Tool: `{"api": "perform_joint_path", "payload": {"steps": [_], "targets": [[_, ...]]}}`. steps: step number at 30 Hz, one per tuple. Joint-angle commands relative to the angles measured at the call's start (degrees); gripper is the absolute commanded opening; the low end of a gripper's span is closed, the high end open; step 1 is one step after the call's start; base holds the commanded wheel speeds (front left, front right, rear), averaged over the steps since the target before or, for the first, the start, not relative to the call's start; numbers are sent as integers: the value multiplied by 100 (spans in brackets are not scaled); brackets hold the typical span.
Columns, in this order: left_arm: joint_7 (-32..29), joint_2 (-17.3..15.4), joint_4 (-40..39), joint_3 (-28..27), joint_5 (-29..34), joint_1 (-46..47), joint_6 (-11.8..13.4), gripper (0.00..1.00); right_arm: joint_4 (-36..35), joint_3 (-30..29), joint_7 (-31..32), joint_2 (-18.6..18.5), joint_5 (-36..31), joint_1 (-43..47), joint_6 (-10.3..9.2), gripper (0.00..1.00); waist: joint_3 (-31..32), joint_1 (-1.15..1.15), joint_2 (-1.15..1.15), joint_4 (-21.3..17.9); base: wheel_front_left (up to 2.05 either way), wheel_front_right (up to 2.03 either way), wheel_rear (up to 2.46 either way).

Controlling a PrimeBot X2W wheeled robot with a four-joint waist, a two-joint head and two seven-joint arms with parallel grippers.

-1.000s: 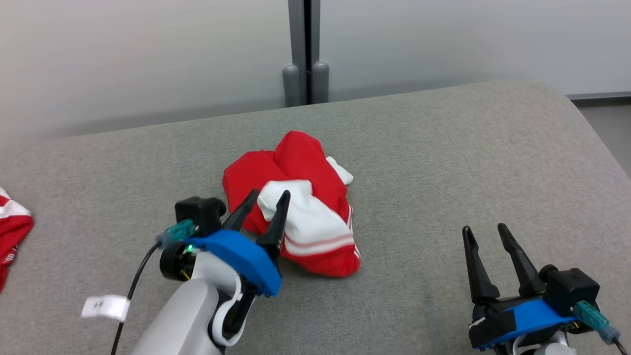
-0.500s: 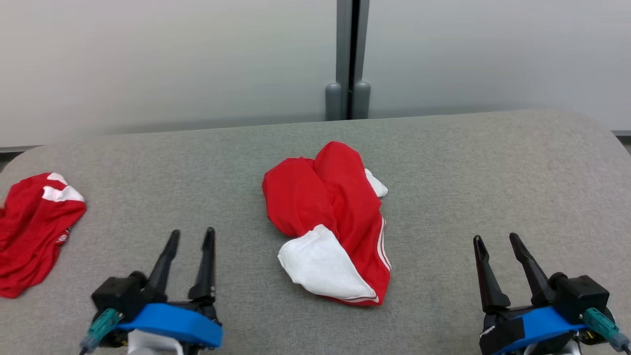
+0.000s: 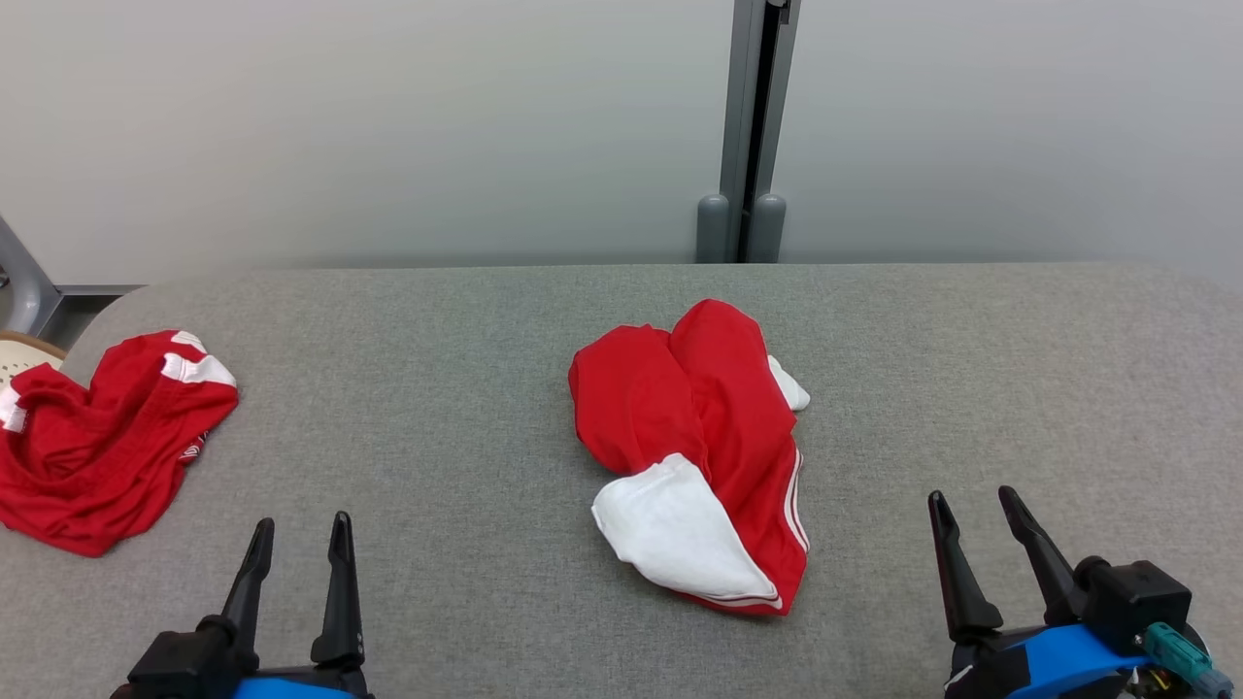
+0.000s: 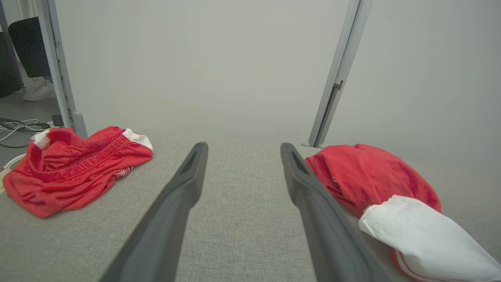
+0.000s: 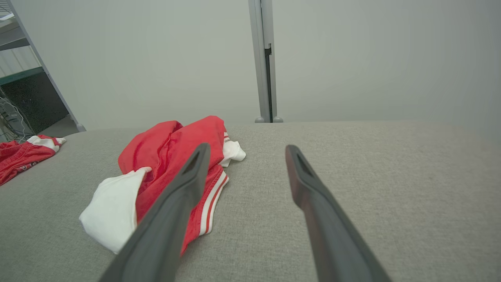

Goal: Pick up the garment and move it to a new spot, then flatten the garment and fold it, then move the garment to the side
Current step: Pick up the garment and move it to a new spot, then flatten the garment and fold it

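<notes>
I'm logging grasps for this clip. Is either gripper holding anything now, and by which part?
Nothing is held. The left gripper and the right gripper are both open and empty, apart from the crumpled red and white fabric garment.

Garment [image 3: 694, 456] lies mid-table [image 3: 437, 388], second garment [image 3: 107, 442] well apart at the left end. Left gripper [image 3: 301, 521] sits front-left of it, right gripper [image 3: 970, 495] front-right, post [image 3: 748, 126] behind the table.
</notes>
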State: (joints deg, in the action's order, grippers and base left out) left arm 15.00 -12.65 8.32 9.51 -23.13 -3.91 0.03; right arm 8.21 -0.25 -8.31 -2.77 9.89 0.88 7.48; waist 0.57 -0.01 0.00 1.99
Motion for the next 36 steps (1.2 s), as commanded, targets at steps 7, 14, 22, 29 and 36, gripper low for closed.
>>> {"api": "perform_joint_path", "payload": {"steps": [7, 14, 22, 29, 36], "targets": [[-35, -145, 255, 141, 250, -15, 66, 100, 66, 47, 50, -20, 75, 98, 3, 100, -3, 1, 0, 38, 0, 0, 0], [-32, -148, 268, 153, 219, 58, 94, 100, 95, 71, 87, -20, 99, 93, 3, 100, -47, 1, 0, 36, 0, 0, 0], [-26, -138, 224, 168, 158, 120, 99, 100, 59, 486, 289, -17, 211, -169, 3, 100, -160, 1, 0, 45, 0, 0, 0], [-29, -131, 158, 218, 167, 245, 71, 100, 316, 1381, 1162, -20, 444, -815, 3, 100, -341, 1, 0, 161, 0, 0, 0], [-20, -97, 134, 286, 151, 334, 40, 100, 1197, 1689, 2062, -22, 555, -1424, 3, 100, -477, 1, 0, 350, 0, 0, 0]]}}
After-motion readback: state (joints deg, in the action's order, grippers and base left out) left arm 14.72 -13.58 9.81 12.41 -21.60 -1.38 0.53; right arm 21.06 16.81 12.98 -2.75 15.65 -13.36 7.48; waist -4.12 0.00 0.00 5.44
